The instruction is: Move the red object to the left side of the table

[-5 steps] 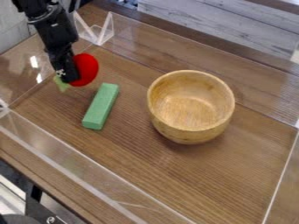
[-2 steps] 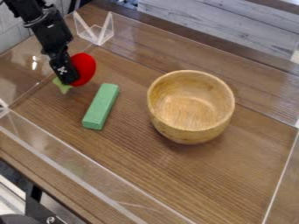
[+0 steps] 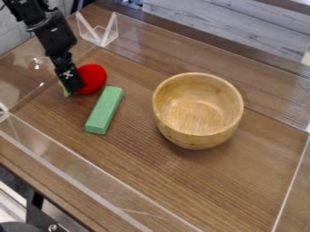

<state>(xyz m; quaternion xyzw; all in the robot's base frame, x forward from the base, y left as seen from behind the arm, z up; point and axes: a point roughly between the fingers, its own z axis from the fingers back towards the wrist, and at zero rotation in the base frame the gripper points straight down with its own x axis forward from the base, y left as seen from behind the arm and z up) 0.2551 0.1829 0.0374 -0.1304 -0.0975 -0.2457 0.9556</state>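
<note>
The red object [image 3: 93,74], a small round bright-red ball, rests on the dark wood-grain table [image 3: 145,172] near its far left corner. My black gripper [image 3: 71,82] reaches down from the upper left and stands right against the ball's left side, covering part of it. Its jaws look open, and the ball sits lower and freer than a held thing would. The fingertips are close to the tabletop.
A green rectangular block [image 3: 104,110] lies just right of and in front of the ball. A wooden bowl [image 3: 198,109] stands at mid-table to the right. Clear acrylic walls [image 3: 100,33] edge the tabletop, close behind and left of the gripper.
The ball, gripped and slightly raised before, now sits on the table a little to the right of the fingers. The jaws have spread. The arm has barely moved.
</note>
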